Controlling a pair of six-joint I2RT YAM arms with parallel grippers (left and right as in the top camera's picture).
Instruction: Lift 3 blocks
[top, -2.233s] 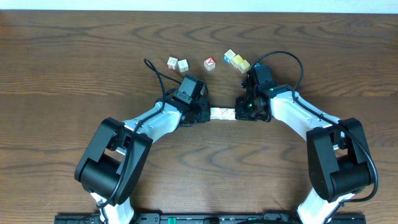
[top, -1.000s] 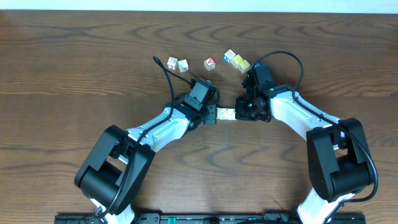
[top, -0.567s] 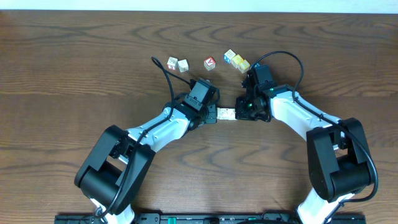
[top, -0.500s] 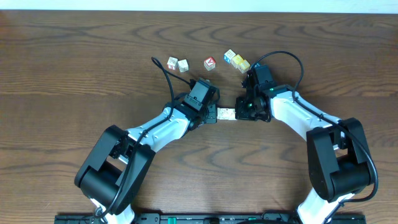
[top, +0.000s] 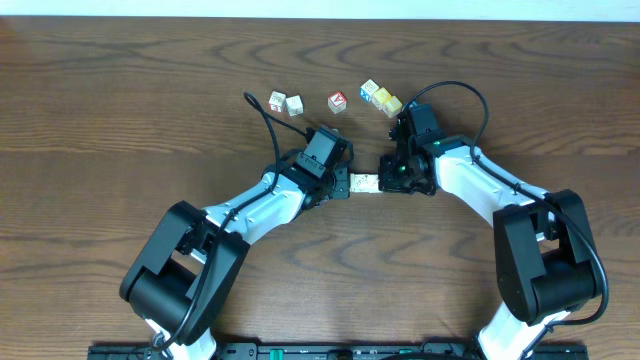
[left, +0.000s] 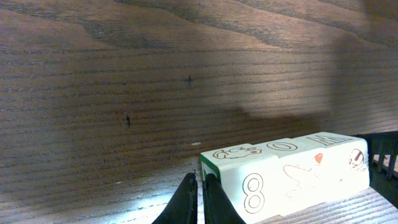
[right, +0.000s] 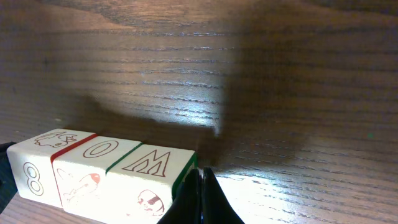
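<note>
Three blocks (top: 363, 183) sat end to end in one row near mid-table, squeezed btw the two claws. Left claw (left: 200, 190) had its fingers together, nothing btw them, tips pressed vs. the "8" end of the row. Right claw (right: 202, 186) was likewise together, tips against the "M" end. Couldn't tell whether the row was off the table (top: 120, 120) or resting on it. Six loose cubes (top: 338, 101) w/ colored faces lay farther back, well apart from the row.

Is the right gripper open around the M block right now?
No: the right gripper has its jaws pressed together, sitting beside the end of the row of three blocks rather than around any of them.
</note>
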